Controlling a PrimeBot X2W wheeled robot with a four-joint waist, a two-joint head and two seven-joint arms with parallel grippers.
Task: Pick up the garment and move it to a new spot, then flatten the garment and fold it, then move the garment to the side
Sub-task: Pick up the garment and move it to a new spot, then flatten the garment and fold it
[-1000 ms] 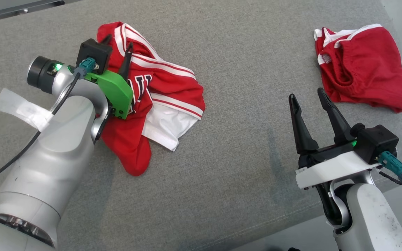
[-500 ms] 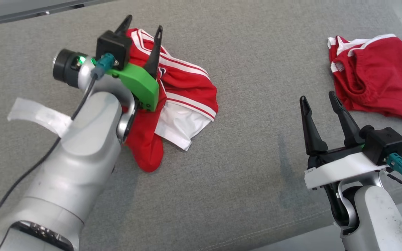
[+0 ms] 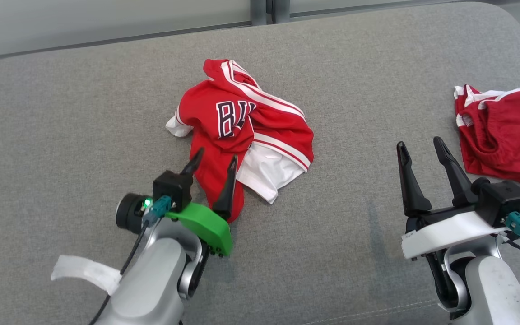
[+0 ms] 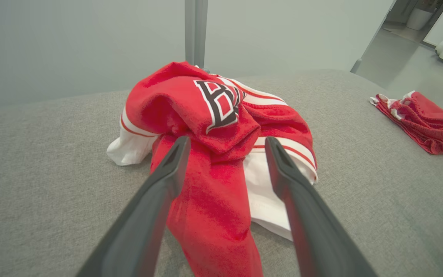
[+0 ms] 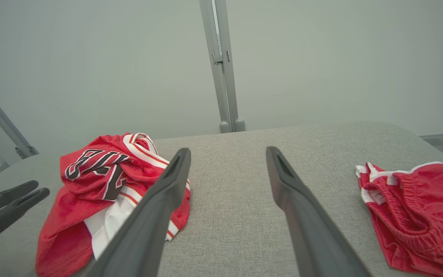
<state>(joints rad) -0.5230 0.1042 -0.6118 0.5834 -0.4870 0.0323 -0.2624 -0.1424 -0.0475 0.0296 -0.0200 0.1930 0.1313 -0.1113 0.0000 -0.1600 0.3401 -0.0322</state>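
**Both grippers wide, jersey loose in a heap: the flatten is the job to come**

The crumpled red basketball jersey with white stripes and dark lettering (image 3: 242, 117) lies bunched near the middle of the grey woven cushion (image 3: 84, 113), free of any grip; a white inner panel spills out on its near right side and a long red tail runs toward the robot; the left gripper (image 3: 215, 155) hovers right at that tail, its two dark fingers spread wide, and the left wrist view shows the red strip running up between them with nothing pinched; whether the fingers brush the cloth cannot be told; the right gripper (image 3: 419, 143) stands well apart to the right over bare cushion, fingers just as wide and empty; beyond it a second red garment with a white-trimmed waistband (image 3: 499, 131) rests by the cushion's right edge, apart from the action

Judging by how things lie, the garment sits at its spot and the flattening has not begun; it is a knot of folds, with the lettering wrapped over a hump; the next move probably calls for both arms, each finding a separate edge or corner, closing on a single layer and drawing outward to spread the cloth; the near tail is the obvious hold for the left, while the right has ground to cover before it reaches the striped side; grabbing several layers at once would only drag the bundle along
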